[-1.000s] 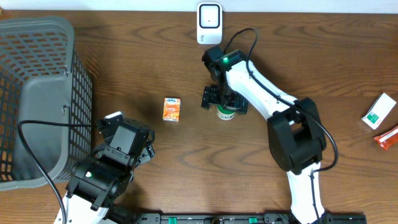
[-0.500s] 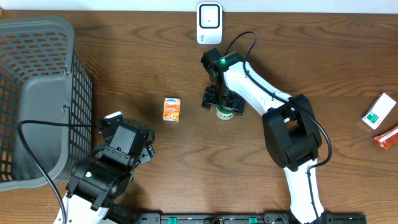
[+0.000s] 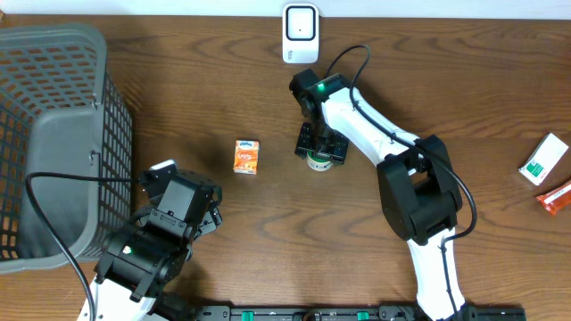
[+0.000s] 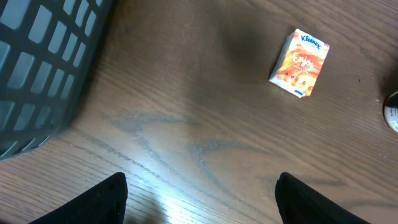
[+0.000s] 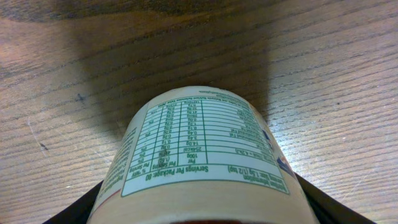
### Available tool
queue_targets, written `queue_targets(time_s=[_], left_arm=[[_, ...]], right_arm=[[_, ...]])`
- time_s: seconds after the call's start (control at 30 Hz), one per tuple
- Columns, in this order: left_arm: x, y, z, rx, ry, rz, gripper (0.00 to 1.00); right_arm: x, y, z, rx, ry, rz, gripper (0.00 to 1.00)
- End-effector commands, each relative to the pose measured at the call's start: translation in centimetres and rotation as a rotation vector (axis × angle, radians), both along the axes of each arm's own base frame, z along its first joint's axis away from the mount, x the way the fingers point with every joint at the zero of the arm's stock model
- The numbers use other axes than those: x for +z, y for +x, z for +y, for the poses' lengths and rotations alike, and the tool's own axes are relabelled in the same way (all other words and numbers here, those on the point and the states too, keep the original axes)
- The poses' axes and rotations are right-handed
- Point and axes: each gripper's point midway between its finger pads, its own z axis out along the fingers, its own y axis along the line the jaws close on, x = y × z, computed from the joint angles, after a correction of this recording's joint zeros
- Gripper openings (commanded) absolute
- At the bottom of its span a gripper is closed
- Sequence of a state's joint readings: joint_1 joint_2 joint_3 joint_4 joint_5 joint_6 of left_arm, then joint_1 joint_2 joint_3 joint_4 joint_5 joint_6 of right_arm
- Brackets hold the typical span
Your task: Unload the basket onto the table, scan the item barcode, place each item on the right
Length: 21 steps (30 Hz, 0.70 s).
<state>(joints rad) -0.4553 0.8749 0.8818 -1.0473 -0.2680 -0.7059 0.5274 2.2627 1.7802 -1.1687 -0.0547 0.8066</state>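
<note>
Green-label tub (image 5: 199, 149) upright on the bench (image 3: 178, 98) near the scanner (image 3: 300, 31). Had the right hand (image 3: 319, 153) straddling it, couldn't tell if pinching. Saw the left hand (image 4: 199, 199) spread, empty. Probably needed a square squeeze, barcode side left uncovered.

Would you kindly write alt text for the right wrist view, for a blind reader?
A white cylindrical container printed with a green nutrition table fills the lower frame, between the right gripper's dark fingers. Behind it is the brown wooden table.
</note>
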Motion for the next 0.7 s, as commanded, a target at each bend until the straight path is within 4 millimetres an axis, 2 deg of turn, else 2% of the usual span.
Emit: queue_targets(time_s=[0.0,0.03,0.07,0.13,0.4,0.6,0.67], left_arm=[[0.0,0.0,0.2,-0.001,0.016,-0.001,0.77],[0.0,0.0,0.2,-0.001,0.015,-0.002,0.77],[0.0,0.0,0.2,-0.001,0.015,-0.002,0.77],[0.0,0.0,0.2,-0.001,0.015,-0.002,0.77],[0.0,0.0,0.2,-0.001,0.015,-0.002,0.77],[0.0,0.0,0.2,-0.001,0.015,-0.002,0.77],[0.0,0.0,0.2,-0.001,0.015,-0.002,0.77]], right_arm=[[-2.4,-1.2,-0.6,-0.016,-0.011,0.087,0.64],[-2.3,-1.3,-0.6,-0.016,-0.013,0.089,0.72],[-2.3,-1.3,-0.7,-0.016,-0.014,0.092,0.86],[-2.3,-1.4,-0.6,-0.009,-0.009,0.096,0.99],[-1.8,-1.7,0.0,-0.007,0.029,0.110,0.98],[-1.8,-1.3,-0.6,0.012,0.036,0.108,0.89],[-1.7,-1.0,-1.0,0.042,0.044,0.104,0.92]])
